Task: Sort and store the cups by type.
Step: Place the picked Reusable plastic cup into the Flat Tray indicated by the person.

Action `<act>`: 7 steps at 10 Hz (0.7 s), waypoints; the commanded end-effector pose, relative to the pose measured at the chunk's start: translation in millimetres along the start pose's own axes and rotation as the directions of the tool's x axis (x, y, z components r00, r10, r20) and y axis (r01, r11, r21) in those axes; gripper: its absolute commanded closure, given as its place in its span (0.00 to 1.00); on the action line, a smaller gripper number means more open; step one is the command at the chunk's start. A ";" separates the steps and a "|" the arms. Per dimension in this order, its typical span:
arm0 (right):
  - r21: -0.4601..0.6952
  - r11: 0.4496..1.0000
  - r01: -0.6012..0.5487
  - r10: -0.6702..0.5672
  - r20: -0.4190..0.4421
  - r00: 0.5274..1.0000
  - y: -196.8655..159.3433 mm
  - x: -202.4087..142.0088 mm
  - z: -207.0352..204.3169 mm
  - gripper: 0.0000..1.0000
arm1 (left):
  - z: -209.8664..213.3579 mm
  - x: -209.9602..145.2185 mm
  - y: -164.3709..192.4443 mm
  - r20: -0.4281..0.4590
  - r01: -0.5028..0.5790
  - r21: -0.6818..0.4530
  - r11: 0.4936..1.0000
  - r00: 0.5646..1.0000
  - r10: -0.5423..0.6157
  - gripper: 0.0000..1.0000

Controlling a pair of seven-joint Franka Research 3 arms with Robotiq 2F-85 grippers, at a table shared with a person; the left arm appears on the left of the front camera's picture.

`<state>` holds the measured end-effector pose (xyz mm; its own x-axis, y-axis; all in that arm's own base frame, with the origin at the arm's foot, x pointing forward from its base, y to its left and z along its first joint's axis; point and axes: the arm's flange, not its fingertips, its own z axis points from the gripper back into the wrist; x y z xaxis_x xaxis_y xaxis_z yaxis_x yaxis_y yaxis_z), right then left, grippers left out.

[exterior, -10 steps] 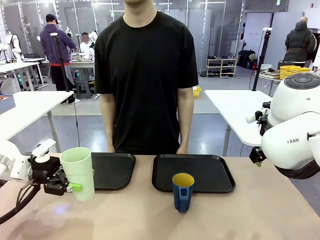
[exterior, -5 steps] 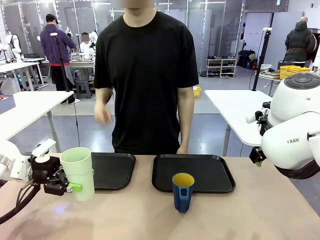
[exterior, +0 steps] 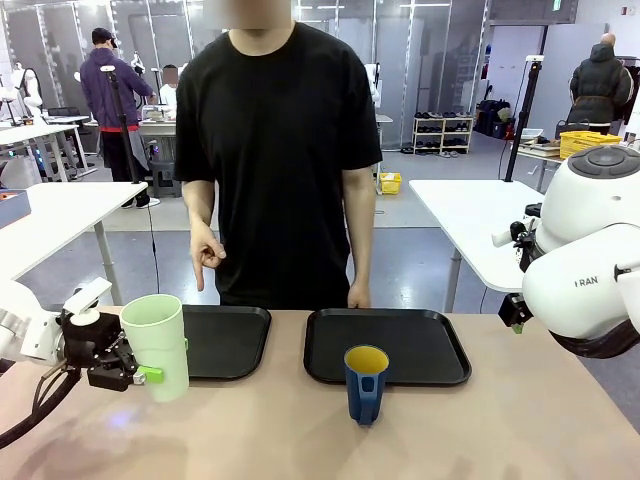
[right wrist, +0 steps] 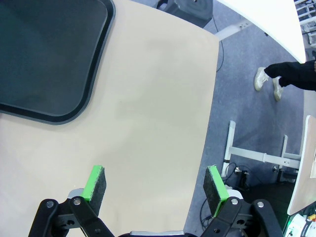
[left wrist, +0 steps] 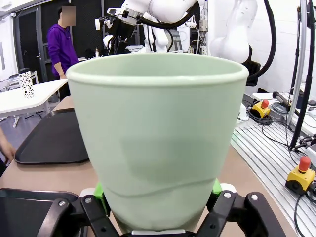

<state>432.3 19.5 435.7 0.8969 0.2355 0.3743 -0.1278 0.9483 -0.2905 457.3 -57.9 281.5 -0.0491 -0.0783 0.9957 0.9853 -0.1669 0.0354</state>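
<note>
- The left gripper (exterior: 141, 373) stood at the near left of the table (exterior: 300, 445), its jaws clamped on the lower wall of the pale green tumbler (exterior: 158, 343).
- In the left wrist view, green pads (left wrist: 100, 190) pressed both sides of the tumbler (left wrist: 158, 133), with the left gripper (left wrist: 157, 224) closed round its base. The tumbler stood upright, mouth up. Whether its base touched the table could not be told.
- The right gripper (right wrist: 155, 186) hung with its jaws wide apart and nothing between them. Bare tabletop (right wrist: 148, 98) lay below it, near the table's edge.
- The right wrist view also showed a corner of a black tray (right wrist: 44, 59) and the floor beyond the table. The front view gave the white right arm (exterior: 590, 260) and part of its gripper at the right side.
- The dark blue cup (exterior: 365, 384) stood upright near the table's middle, yellow inside, its handle towards the robot. It stood just before the right tray (exterior: 420, 345), apart from both grippers.
- The left tray (exterior: 225, 340) lay just behind the tumbler, which hid its near left corner.
- A person in a black shirt stood at the far edge. One hand (exterior: 207, 257) was raised, forefinger pointing down towards the left tray. The other hand (exterior: 357, 296) hung at the table's edge.
- Beyond, the left wrist view showed a speckled mug (left wrist: 27, 85) on a white table and red stop buttons (left wrist: 304, 164).
</note>
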 end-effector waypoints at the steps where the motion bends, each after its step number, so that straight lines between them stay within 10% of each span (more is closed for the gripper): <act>1: -0.001 1.000 0.000 0.000 0.001 1.000 0.0 -0.2 -0.6 0.00 | -0.6 1.6 1.3 -0.001 0.003 -0.001 1.000 1.000 -0.003 0.59; 4: -0.001 1.000 0.000 0.000 0.001 1.000 0.0 -0.2 -0.6 0.00 | -0.6 1.6 1.3 -0.001 0.003 -0.001 1.000 1.000 -0.003 0.59; 5: -0.001 1.000 0.000 0.000 0.001 1.000 0.0 -0.2 -0.6 0.00 | 0.0 0.0 0.0 0.000 0.000 0.000 1.000 1.000 0.000 0.17; 7: -0.001 1.000 0.000 0.000 0.001 1.000 0.0 -0.2 -0.6 0.00 | 14.2 4.3 9.3 -0.012 0.035 0.008 0.999 0.999 -0.035 0.17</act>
<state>432.3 19.5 435.7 0.8969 0.2355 0.3743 -0.1278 0.9483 -0.2905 461.2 -53.8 284.4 -0.0593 -0.0812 0.9949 0.9862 -0.1592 0.0458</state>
